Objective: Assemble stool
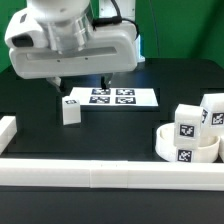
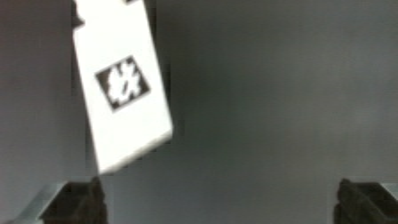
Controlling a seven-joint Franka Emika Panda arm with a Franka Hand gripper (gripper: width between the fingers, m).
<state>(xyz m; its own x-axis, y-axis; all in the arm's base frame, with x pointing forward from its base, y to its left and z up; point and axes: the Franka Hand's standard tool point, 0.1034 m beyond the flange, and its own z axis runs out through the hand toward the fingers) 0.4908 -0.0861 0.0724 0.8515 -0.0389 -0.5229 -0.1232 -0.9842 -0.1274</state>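
We see the two-finger gripper (image 1: 80,87) hanging wide open and empty, and the short blocky white plastic stool leg (image 1: 70,110) with its square tag lies on its side on the black table just below it, slightly toward the exterior view's left. The thick round white disc seat (image 1: 185,150) lies well apart to the right. In the blurred wrist view the leg seems to sit close to one finger (image 2: 75,200), not midway, with its long axis crossing the jaw line. We judge the gripper must centre over it first.
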